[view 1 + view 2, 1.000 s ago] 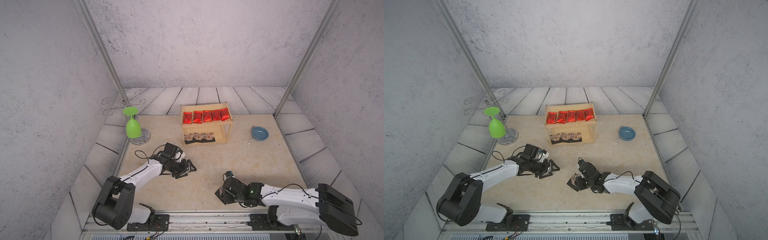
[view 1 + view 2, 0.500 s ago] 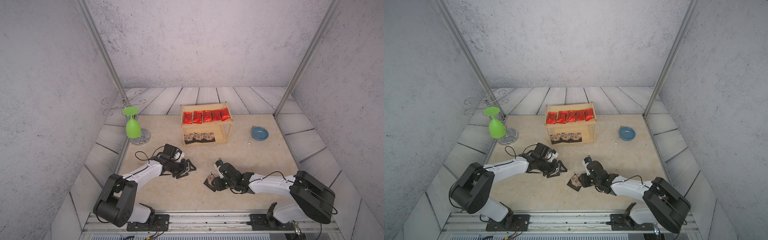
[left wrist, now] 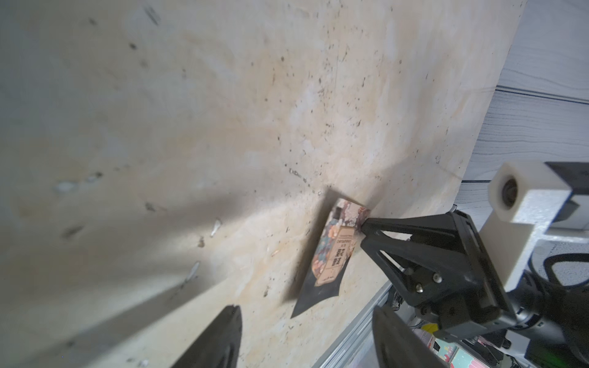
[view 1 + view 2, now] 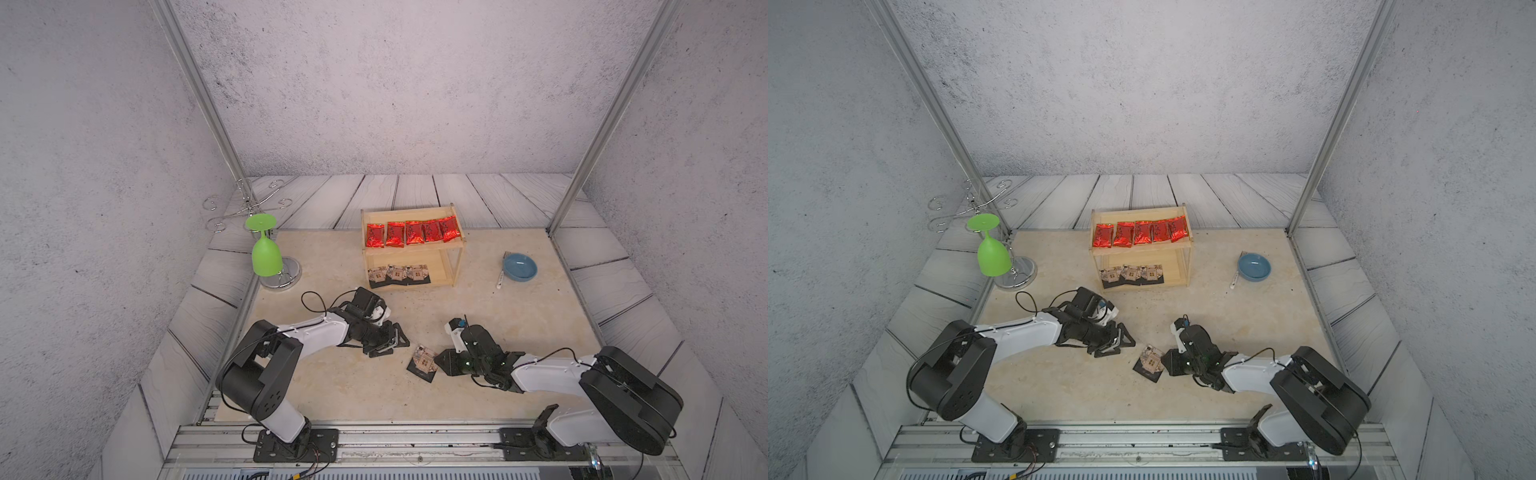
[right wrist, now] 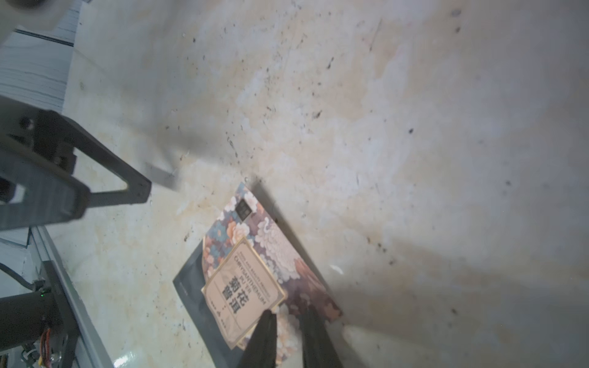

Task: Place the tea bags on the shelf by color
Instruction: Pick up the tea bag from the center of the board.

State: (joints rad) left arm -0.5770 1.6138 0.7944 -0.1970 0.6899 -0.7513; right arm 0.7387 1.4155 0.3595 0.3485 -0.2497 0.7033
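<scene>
At front of beige worktop (image 4: 353,386): right tool (image 5: 288,331) closing on one corner of flat square black packet with tan floral label (image 5: 248,270), apparently tipped up; left tool (image 3: 306,321) spread, empty, just beside. Likely light, thin, bendy, slick; edge grip best. Well apart from light wooden two-tier shelf (image 4: 415,248).

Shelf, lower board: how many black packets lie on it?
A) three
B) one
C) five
A: three black packets lie side by side on the lower board of the shelf, below the row of red sachets.
</scene>
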